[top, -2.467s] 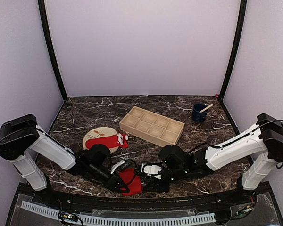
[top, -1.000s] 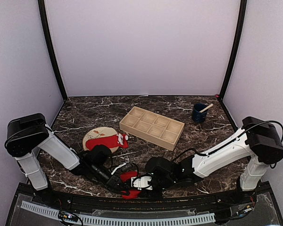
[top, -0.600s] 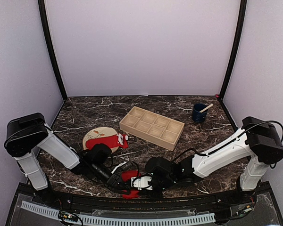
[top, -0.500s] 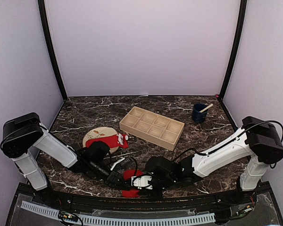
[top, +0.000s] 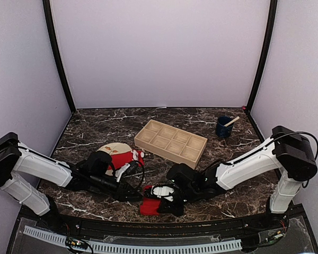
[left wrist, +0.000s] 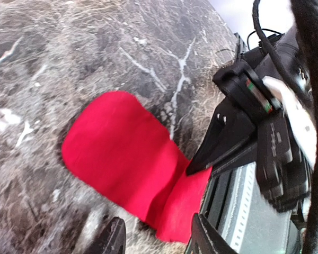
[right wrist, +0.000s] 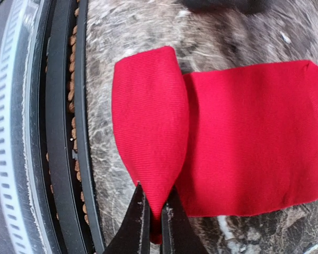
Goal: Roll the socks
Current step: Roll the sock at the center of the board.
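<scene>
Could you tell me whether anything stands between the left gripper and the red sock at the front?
Nothing visible; the sock lies right before the open left gripper, the right gripper pinching its folded end.

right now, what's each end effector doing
Left end effector: open, holding nothing.
Right end effector: closed, pinching the red sock by its folded end.

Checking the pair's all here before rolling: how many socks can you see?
2. A plain red sock lies at the near edge of the table, its folded end pinched by the right hand. A red sock with white markings lies on the plate. None seems hidden.
</scene>
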Robot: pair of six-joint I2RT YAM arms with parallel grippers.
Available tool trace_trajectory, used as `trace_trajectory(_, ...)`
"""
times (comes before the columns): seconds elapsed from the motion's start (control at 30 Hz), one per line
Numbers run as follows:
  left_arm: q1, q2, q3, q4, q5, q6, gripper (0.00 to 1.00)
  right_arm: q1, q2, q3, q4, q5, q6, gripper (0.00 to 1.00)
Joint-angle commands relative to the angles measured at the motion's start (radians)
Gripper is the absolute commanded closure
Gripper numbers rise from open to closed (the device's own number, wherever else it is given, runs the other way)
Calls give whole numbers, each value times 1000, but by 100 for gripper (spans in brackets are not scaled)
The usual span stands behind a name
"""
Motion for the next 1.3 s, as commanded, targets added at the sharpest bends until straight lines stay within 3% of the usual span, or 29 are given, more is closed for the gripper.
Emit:
trace_trajectory(0.0,4,-56,-48,9,-62,26,55,-59,29,34,-9,-142,115,100)
trace_trajectory(0.47,-26,-67,-59,75,-61,84,52,-198,107,58,-6,-460,320,100)
trace_trajectory(0.77,-144,47,50,5,-95,167,51,-244,91,-17,91,-526,451,100)
trace_trajectory(1.27,-193,78,135,-77,-171,299,50,-255,104,-56,125,-572,500,100)
